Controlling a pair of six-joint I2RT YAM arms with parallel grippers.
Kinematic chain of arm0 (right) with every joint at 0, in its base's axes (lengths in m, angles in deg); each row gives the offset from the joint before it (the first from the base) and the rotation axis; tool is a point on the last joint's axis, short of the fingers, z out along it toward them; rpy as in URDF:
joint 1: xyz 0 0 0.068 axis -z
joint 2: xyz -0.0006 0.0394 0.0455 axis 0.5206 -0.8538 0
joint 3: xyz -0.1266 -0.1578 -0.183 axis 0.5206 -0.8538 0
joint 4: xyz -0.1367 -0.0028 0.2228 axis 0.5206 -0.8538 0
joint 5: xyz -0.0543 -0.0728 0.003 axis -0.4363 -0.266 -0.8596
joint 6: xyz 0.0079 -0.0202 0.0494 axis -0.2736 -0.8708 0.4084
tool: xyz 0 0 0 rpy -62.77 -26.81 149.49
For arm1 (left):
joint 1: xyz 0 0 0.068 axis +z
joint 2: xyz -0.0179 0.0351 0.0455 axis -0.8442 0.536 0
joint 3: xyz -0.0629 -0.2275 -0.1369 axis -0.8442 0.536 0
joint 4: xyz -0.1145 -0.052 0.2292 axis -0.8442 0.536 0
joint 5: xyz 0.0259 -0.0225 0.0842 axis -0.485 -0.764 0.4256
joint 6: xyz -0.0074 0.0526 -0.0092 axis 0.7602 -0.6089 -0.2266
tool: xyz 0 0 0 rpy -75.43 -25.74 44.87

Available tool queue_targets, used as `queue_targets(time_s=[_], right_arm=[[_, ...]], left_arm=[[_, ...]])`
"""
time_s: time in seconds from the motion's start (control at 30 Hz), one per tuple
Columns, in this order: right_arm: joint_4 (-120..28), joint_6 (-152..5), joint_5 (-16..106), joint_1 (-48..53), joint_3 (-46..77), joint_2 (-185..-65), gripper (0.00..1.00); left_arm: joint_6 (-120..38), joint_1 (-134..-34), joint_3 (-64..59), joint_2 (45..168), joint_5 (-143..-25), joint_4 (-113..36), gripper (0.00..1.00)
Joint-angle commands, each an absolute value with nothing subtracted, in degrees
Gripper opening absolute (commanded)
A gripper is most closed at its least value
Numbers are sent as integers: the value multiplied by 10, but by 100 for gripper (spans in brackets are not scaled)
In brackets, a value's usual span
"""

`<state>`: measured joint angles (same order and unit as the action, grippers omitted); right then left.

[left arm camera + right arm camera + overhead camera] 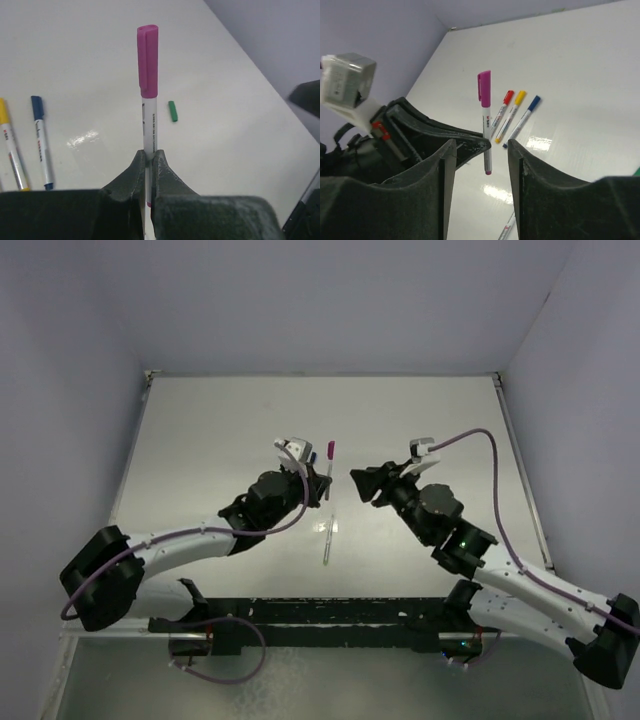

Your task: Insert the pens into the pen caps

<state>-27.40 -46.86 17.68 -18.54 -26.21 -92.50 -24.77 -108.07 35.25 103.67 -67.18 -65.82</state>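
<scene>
My left gripper (149,152) is shut on a pale pen (149,125) that wears the purple-magenta cap (147,60) and holds it upright above the table. In the top view the left gripper (322,492) and this pen (330,472) are at the table's middle. My right gripper (481,146) is open and empty, its jaws to the right of the held pen (485,125) without touching it; it also shows in the top view (362,488). A green cap (172,111) lies loose on the table. An uncapped pen (327,540) lies nearer the arms.
Three capped pens lie side by side on the table: red (502,111), yellow (512,114) and blue (524,120). The yellow pen (12,150) and the blue pen (41,142) also show in the left wrist view. Grey walls enclose the white table (200,440).
</scene>
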Motion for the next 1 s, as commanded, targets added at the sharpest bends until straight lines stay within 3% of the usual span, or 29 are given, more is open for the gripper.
queue_targets(time_s=[0.0, 0.33, 0.63, 0.97], right_arm=[[-350, -509, 72, -186, -214, -874, 50], [-575, -423, -115, -185, -167, -853, 55], [-607, -393, -125, -183, -189, -833, 55], [-610, -368, -117, -183, -198, -843, 55]], left_arm=[[-243, -1077, 286, 1100, -570, -537, 0], [-287, -1061, 108, 1285, -545, -382, 0], [-291, -1031, -8, 1389, -528, -295, 0], [-283, -1015, -44, 1432, -550, -241, 8]])
